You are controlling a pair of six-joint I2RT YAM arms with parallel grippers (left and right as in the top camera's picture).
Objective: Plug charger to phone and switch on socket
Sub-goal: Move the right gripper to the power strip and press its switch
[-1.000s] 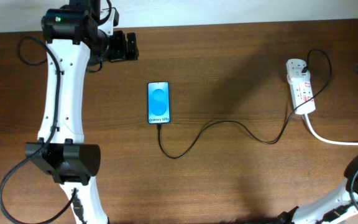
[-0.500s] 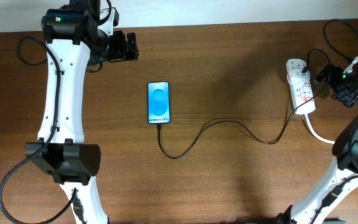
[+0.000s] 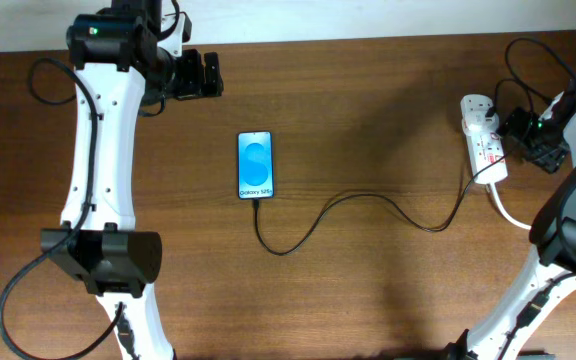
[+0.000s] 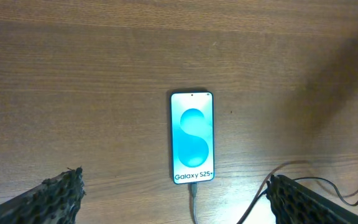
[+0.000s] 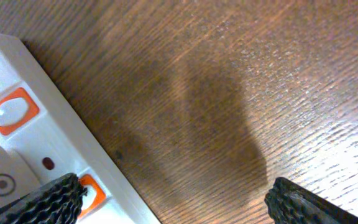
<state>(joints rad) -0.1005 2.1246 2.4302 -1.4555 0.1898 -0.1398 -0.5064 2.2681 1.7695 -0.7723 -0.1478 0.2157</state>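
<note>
The phone (image 3: 255, 165) lies flat mid-table with its blue screen lit; it also shows in the left wrist view (image 4: 192, 137). The charger cable (image 3: 368, 200) runs from the phone's bottom edge, where its plug tip (image 4: 192, 188) sits in the port, across to the socket (image 3: 482, 140) at the right. My left gripper (image 3: 196, 75) is open and empty, high above the far left. My right gripper (image 3: 528, 135) is open, beside the socket's right edge. In the right wrist view one fingertip sits over an orange switch (image 5: 92, 190) of the socket (image 5: 48, 134).
A thick white lead (image 3: 528, 222) runs from the socket toward the right edge. A white plug (image 3: 490, 117) sits in the socket's far end. Bare wood lies between phone and socket.
My right arm has come into view from the right edge and moved left to the socket. The left arm, phone and cable have not moved.
</note>
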